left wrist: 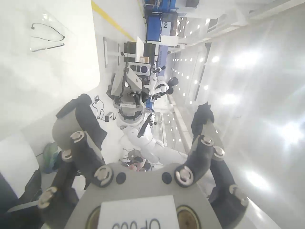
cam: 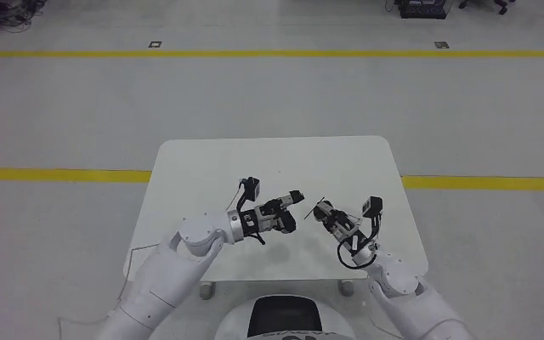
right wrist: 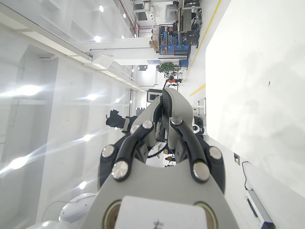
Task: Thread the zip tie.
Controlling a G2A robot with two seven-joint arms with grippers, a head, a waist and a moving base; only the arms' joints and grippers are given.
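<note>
The zip tie (cam: 317, 206) is a thin black strip, and my right gripper (cam: 325, 214) is shut on it above the table's near middle. In the right wrist view a short black end of the zip tie (right wrist: 167, 81) pokes out past the closed right gripper (right wrist: 164, 94). My left gripper (cam: 291, 212) hangs a short way to the left, facing the right one. Its fingers (left wrist: 78, 106) stand wide apart with nothing between them, so the left gripper (left wrist: 140, 110) is open. In the left wrist view the right gripper (left wrist: 129, 106) holds the black zip tie (left wrist: 145, 125) farther off.
The white table (cam: 272, 161) has rounded corners. In the left wrist view a clear sheet with thin black strips (left wrist: 47, 34) lies on its far part. A yellow floor line (cam: 76, 175) runs behind the table on both sides.
</note>
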